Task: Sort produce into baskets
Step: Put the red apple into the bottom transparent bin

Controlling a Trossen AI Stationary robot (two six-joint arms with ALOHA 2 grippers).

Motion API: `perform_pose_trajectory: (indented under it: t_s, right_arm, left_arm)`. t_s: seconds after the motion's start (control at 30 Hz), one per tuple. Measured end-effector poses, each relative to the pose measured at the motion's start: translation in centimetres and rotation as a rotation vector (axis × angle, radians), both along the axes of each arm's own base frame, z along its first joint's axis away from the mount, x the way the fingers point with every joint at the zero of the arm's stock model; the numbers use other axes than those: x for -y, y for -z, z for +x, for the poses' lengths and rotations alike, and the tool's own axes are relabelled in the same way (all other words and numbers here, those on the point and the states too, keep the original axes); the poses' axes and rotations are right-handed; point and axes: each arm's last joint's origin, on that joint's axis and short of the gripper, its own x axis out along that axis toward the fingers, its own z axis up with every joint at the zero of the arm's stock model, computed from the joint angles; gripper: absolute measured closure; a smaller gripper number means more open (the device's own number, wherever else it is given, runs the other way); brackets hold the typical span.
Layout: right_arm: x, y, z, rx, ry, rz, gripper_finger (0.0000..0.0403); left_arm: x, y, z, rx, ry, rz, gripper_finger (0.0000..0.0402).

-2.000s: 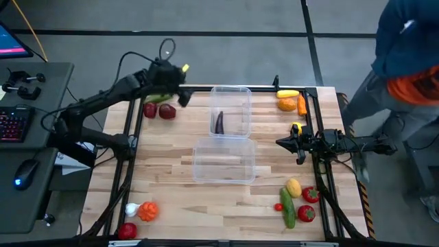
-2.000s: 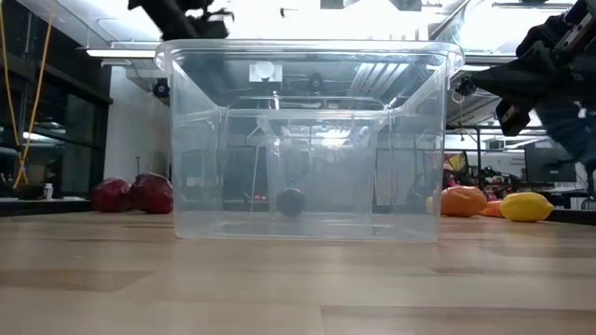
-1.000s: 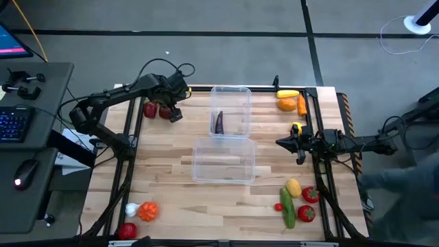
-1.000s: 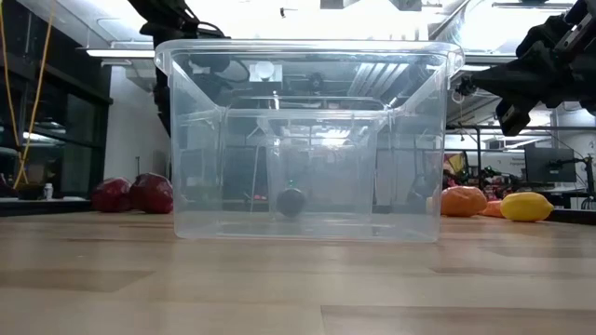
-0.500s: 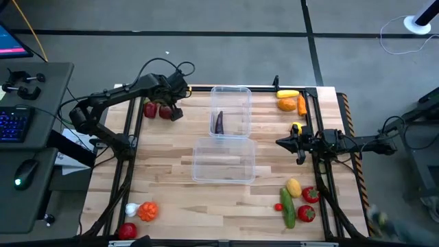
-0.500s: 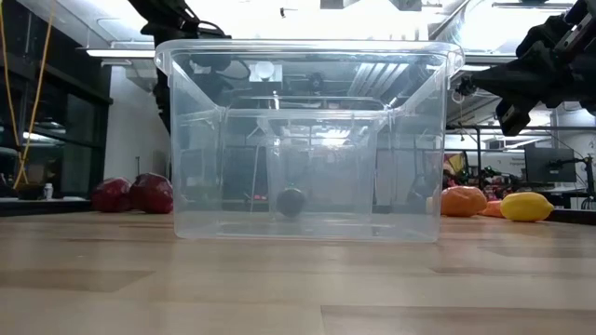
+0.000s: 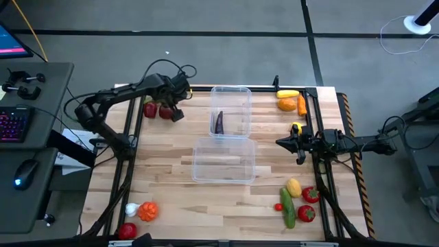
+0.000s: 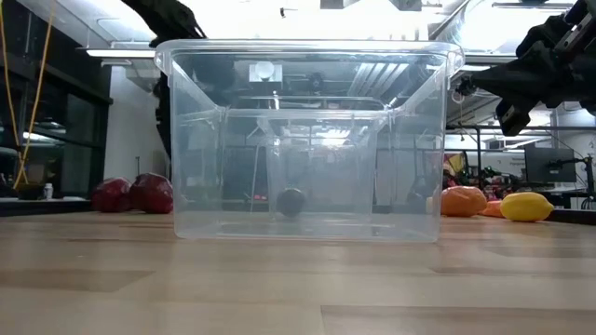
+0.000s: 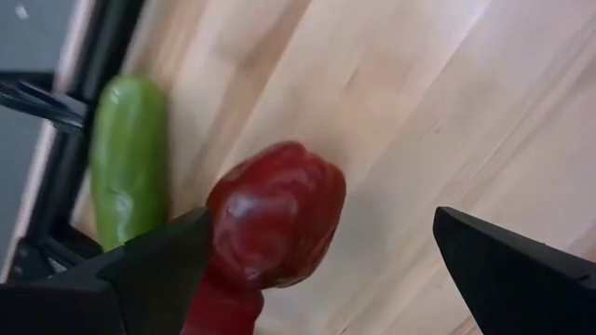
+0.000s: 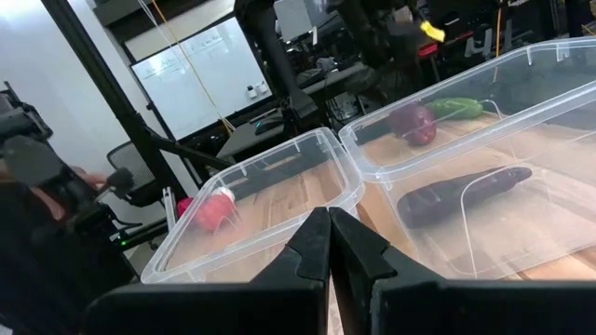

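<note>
Left gripper (image 9: pixel 317 256) hangs wide open and empty around the red apple (image 9: pixel 275 219) at the surface's (image 7: pixel 164 171) far-left corner. Next it must close, lift, and carry to a tub (image 7: pixel 230 111). Right gripper (image 7: pixel 280 143) waits, clamped together.

Place: lab — whiteboard (image 10: pixel 200 70) | office chair (image 10: pixel 130 181) | keyboard (image 7: pixel 15 125) — mouse (image 7: pixel 25 171)

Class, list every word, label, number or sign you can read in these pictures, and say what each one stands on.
No readable text anywhere.
The monitor at the high view's left edge shows only coloured blur.
The keyboard keys glow but are too small to read.
The tubs and the produce carry no labels.
</note>
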Motion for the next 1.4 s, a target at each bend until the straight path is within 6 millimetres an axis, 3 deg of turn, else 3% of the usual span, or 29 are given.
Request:
perform_pose_trajectory:
  t_s: [0.33,0.47,0.9,1.27,1.4]
  right_arm:
    - [0.0,0.0,0.0,0.000,0.000,0.000,0.0402]
    - [0.0,0.0,0.0,0.000,0.000,0.000,0.0402]
    - [0.0,0.0,0.0,0.000,0.000,0.000,0.0402]
    - [0.0,0.0,0.0,0.000,0.000,0.000,0.0402]
    - [0.0,0.0,0.0,0.000,0.000,0.000,0.0402]
  left_arm:
    - [-1.1,1.6,0.7,-0.207,-0.023,-0.095,0.0009]
    - [-1.6,3.0,0.5,-0.272,-0.025,-0.179,0.0009]
    - [-3.5,7.3,1.5,-0.373,0.038,-0.170,0.0009]
    - [-3.4,7.9,1.4,-0.397,0.046,-0.198,0.0011]
    - [-3.0,7.6,1.3,-0.415,0.056,-0.216,0.0034]
